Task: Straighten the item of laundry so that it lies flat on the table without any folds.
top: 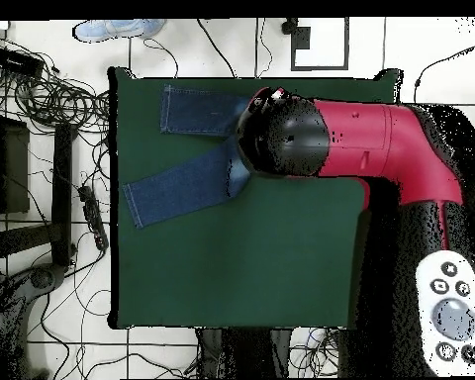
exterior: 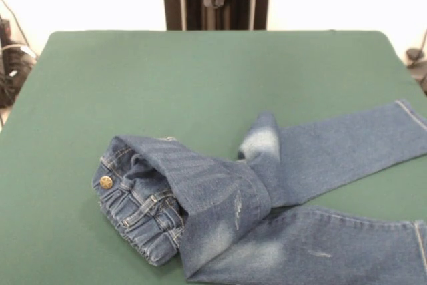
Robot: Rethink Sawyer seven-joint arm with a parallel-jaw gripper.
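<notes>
- You see the jeans lying crumpled on the table, faded dark blue denim, waistband end folded over, brass button showing.
- Your overhead view shows both legs splayed apart, flat on green cloth.

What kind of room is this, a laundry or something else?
Probably a robot lab: a big red and black robot arm hangs over a green cloth-covered table holding crumpled small blue denim jeans, with tangled cables on the floor.
</notes>
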